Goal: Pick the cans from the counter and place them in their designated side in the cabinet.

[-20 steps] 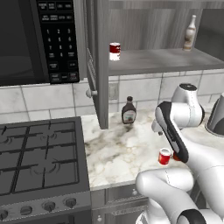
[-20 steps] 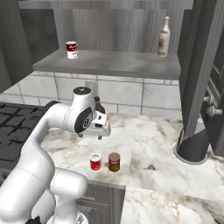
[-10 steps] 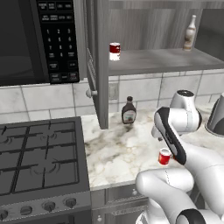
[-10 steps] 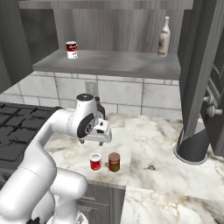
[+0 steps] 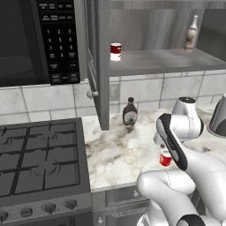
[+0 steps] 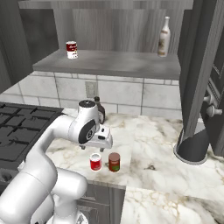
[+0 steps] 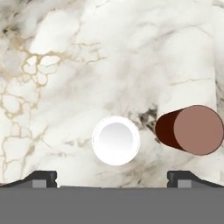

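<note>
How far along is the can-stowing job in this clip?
Nothing looks done: the bright red can with white rim and the plain darker red can both stand on the pale marble counter. In hand: the gripper hangs over the bright one, jaws open, holding nothing. Left: lifting both onto the grey wood-grain cabinet's shelf.

Black microwave [image 5: 31,42] fills upper left of left base view; black gas stovetop [image 5: 37,159] lower left, knobs along front edge. Brown sauce bottle [image 5: 129,112] upright at centre, against tiled wall. Half-white, half-dark-red can [image 6: 71,49] upper left of right base view; pale bottle [image 6: 164,37] upper right
</note>
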Motion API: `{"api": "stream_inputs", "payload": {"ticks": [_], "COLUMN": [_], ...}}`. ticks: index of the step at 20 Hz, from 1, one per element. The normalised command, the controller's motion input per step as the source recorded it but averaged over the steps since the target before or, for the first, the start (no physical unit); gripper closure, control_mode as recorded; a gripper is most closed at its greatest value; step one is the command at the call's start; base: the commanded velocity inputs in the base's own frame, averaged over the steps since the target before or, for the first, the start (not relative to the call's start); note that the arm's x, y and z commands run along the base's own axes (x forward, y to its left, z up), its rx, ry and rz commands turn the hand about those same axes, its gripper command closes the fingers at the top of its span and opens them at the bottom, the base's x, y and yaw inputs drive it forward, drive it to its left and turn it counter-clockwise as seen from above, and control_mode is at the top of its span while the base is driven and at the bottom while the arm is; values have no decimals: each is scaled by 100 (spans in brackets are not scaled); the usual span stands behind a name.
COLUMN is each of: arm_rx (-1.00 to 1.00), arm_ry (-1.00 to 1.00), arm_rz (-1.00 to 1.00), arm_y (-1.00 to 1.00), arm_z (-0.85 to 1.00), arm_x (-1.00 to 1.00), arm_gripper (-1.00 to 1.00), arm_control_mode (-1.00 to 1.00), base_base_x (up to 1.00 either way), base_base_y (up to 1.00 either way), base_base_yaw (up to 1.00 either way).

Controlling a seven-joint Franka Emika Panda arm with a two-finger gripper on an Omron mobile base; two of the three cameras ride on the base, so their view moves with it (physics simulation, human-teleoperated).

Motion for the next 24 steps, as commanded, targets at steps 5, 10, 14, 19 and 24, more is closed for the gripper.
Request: {"api": "stream_inputs", "payload": {"ticks": [5, 10, 14, 19, 24], "arm_rx": [2, 0, 0, 0, 0], "arm_ry": [1, 2, 3, 5, 5], "arm_rz": [0, 0, 0, 0, 0], "arm_y": [0, 0, 0, -1, -1], "arm_z": [-19, -20, -19, -19, -19], "arm_x": [0, 0, 0, 4, 2], "arm_gripper": [-100, -100, -100, -100, -100], "arm_control_mode": [-100, -100, -100, -100, -100], "base_base_x": [0, 0, 0, 0, 0], "base_base_y": [0, 0, 0, 0, 0], "base_base_yaw": [0, 0, 0, 0, 0]}}
